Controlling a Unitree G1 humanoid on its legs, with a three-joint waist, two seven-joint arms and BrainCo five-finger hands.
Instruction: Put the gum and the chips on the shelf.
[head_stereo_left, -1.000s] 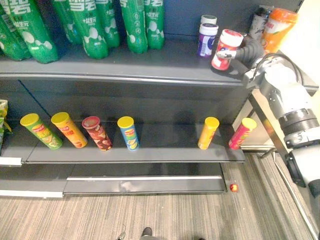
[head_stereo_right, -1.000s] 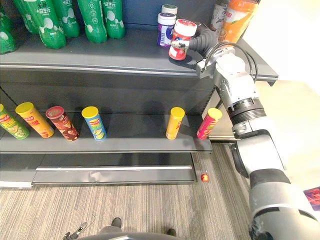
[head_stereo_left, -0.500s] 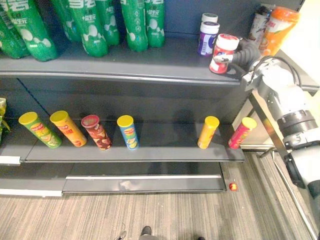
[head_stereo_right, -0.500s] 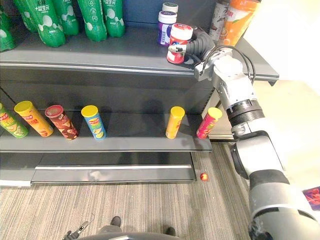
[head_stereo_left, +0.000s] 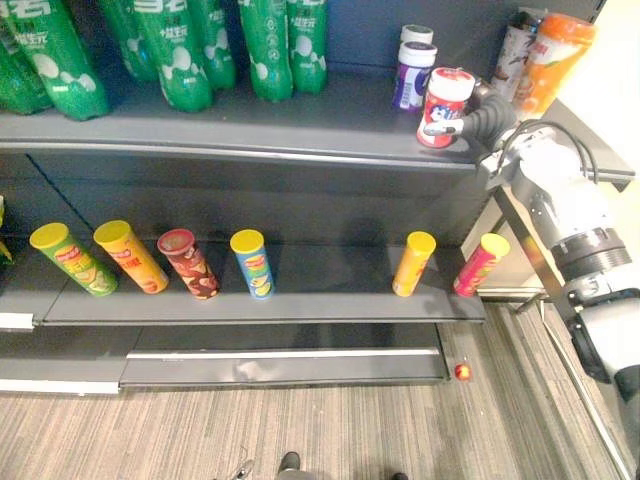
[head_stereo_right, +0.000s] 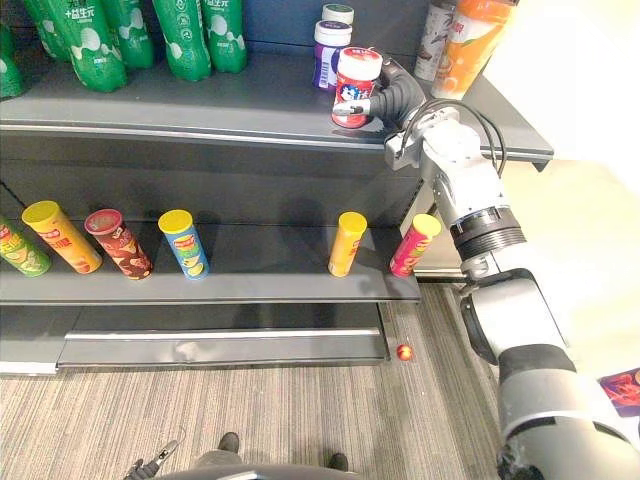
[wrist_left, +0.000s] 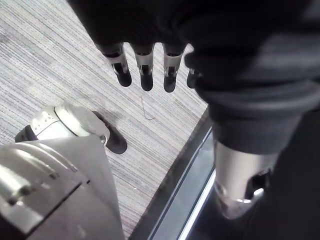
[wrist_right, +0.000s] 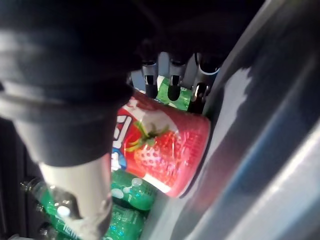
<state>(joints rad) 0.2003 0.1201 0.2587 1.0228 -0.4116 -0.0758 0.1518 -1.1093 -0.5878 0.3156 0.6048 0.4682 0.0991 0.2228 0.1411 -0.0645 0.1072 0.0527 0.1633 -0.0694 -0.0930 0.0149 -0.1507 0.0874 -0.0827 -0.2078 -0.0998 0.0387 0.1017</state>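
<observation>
A: Why is our right hand (head_stereo_right: 396, 98) opening round the gum tub (head_stereo_right: 355, 85)?
B: It stands, perhaps not fully seated, on the upper shelf (head_stereo_right: 200, 108) at five o'clock from the purple jar (head_stereo_right: 331, 52). We are releasing it; chips cans (head_stereo_right: 347, 243) sit on the lower shelf (head_stereo_right: 270, 287)

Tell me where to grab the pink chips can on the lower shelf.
Grip the pink chips can mid-body, coming from the front: it's a slim cylinder standing near the shelf edge, apart from the yellow can, likely leaving room to wrap it.
</observation>
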